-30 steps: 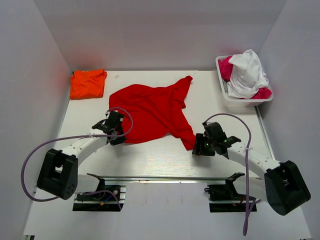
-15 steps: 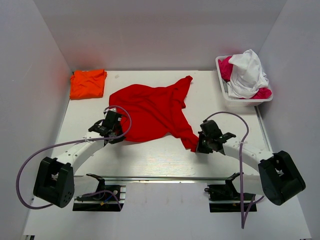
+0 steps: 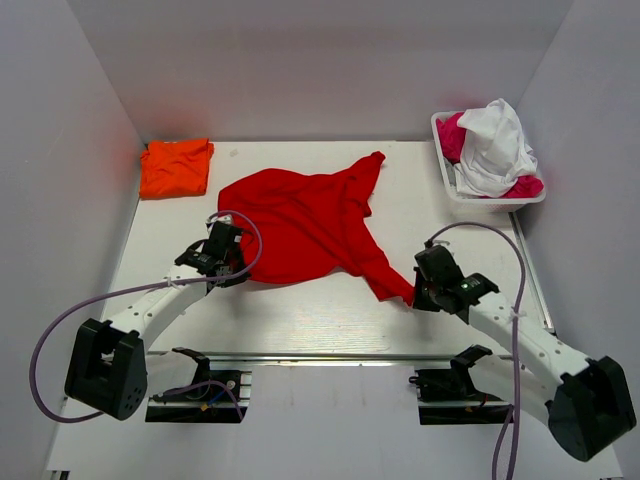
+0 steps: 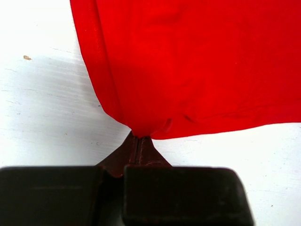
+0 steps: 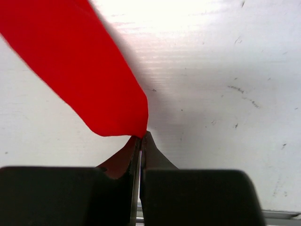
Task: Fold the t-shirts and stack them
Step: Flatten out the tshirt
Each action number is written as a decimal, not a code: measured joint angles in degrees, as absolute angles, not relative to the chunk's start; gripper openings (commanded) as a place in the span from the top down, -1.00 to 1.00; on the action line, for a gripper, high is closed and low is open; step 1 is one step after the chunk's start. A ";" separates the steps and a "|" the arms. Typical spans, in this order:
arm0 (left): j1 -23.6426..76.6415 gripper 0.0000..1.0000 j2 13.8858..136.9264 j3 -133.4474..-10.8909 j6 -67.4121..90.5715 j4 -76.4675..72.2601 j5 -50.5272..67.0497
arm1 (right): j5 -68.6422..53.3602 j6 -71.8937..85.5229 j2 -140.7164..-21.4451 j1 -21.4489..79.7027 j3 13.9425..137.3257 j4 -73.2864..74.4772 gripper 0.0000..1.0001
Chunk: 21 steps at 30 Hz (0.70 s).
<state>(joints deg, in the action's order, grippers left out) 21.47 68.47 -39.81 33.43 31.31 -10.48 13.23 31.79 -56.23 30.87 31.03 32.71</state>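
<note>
Red t-shirt: pinched at two points, spread flat on the white counter between the arms.

Left gripper is closed tight on the shirt's near-left corner. In the left wrist view the hem bunches to a point right at the fingertips, and the cloth fans out wide and smooth beyond them. From overhead, that left gripper sits at the shirt's near-left edge.

Right gripper is also clamped, on the tip of a narrow red strip. The strip runs away up-left from the fingers, with bare counter on either side. Overhead, the right gripper is at the shirt's near-right end, where the cloth tapers into a long tail stretched toward it.

The shirt's main body lies mid-counter, and one corner points toward the back wall.

Orange t-shirt: folded-looking bundle in the far-left corner of the counter, well apart from the red one, and neither gripper touches it.

Far right: a white basket holding a white garment on top of pink garments.
</note>
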 measured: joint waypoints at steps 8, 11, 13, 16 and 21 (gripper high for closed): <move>21.47 1.00 68.47 -39.81 33.43 31.27 -10.39 | 14.96 29.36 -49.17 30.87 34.11 34.63 1.00; 21.47 1.00 68.34 -40.86 32.82 31.86 -9.58 | 15.05 27.62 -47.05 30.87 34.24 33.98 1.00; 21.47 1.00 67.79 -43.51 32.14 32.75 -9.10 | 15.09 26.26 -44.86 30.87 34.44 31.97 1.00; 21.47 1.00 65.56 -50.74 31.14 33.26 -9.06 | 15.33 24.01 -41.15 30.87 35.57 25.32 1.00; 21.19 1.00 60.40 -68.20 29.02 32.62 -11.66 | 21.32 19.20 -39.11 30.87 44.99 13.26 1.00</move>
<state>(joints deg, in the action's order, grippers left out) 21.19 60.40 -68.20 29.02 32.62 -11.66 21.32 19.20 -39.11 30.87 44.99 13.26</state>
